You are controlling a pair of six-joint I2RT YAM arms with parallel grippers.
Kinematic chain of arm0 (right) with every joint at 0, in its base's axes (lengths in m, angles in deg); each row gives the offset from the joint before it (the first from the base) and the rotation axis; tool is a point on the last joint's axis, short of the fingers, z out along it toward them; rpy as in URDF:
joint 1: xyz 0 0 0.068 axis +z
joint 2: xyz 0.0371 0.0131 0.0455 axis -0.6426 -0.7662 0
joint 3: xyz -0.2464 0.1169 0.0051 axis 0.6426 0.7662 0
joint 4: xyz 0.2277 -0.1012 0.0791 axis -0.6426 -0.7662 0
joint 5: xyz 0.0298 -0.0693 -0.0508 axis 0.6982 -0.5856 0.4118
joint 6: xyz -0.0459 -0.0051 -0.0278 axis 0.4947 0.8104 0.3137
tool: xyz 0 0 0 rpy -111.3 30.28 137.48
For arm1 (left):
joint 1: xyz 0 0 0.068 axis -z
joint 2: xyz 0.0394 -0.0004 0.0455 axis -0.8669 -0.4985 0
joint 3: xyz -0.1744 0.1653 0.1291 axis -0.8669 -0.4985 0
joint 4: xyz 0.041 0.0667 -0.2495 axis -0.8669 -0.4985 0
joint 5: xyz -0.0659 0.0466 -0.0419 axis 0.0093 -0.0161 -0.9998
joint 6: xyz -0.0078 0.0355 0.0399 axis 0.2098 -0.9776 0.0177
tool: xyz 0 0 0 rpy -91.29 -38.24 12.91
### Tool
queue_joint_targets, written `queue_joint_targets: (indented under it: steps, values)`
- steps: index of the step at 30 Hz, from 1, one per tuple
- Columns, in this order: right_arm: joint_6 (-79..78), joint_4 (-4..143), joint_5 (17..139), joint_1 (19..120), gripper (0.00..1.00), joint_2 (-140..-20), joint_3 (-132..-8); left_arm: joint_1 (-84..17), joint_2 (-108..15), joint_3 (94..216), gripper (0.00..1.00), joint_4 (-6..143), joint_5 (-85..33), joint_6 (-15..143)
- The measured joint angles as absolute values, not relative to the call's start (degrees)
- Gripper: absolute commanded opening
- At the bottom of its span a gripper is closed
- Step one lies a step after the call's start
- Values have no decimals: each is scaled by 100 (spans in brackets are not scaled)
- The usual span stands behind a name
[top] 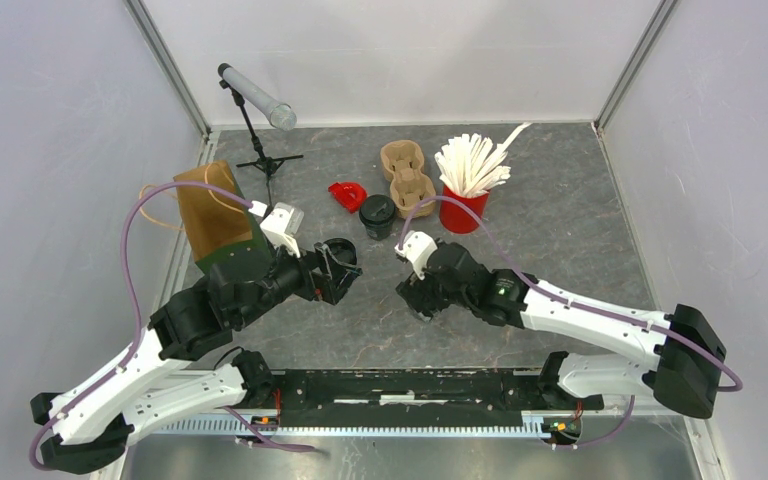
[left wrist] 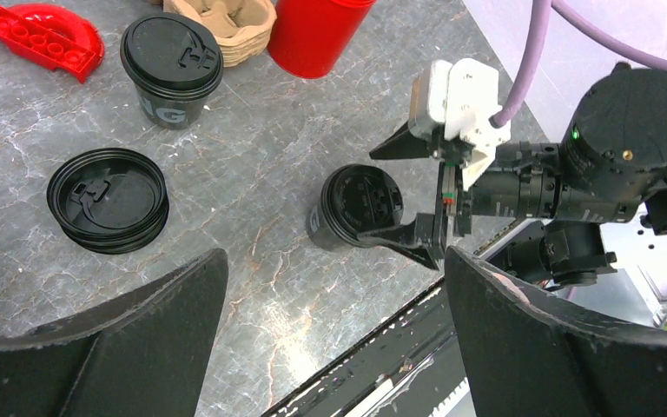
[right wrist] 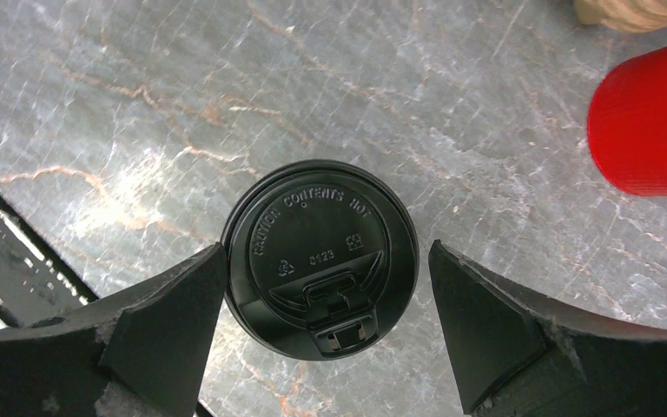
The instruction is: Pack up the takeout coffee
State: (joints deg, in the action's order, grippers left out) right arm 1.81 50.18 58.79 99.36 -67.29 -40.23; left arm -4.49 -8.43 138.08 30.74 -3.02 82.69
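- Your right pincer (right wrist: 326, 254) stands apart, one finger on each side of a black lidded coffee cup (right wrist: 317, 226) that sits upright on the table (right wrist: 139, 104).
- One finger (right wrist: 165, 321) sits right at the lid's rim; the other is just clear of it.
- Ahead of that pincer and off to one side stands a red cup (right wrist: 651, 130).
- Your left pincer (left wrist: 334, 256) is wide apart and holds nothing, hanging above the table with the same coffee cup just ahead of it.
- Ahead of the left pincer and to its left lies a stack of lids (left wrist: 108, 200).
- Farther ahead stands a second lidded cup (left wrist: 171, 69), and just beyond it a cardboard cup carrier (left wrist: 226, 26).
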Motion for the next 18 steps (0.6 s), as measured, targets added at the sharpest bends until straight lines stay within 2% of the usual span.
queue_joint_targets:
  steps: [12,18]
  values:
    - [454,5527,6216,8843,89,-7326,-4243,-449,-767,13743,100,3076,-300,8269]
    - [515,5619,6358,8721,97,-7411,-4254,-449,-763,13712,100,3074,-300,8266]
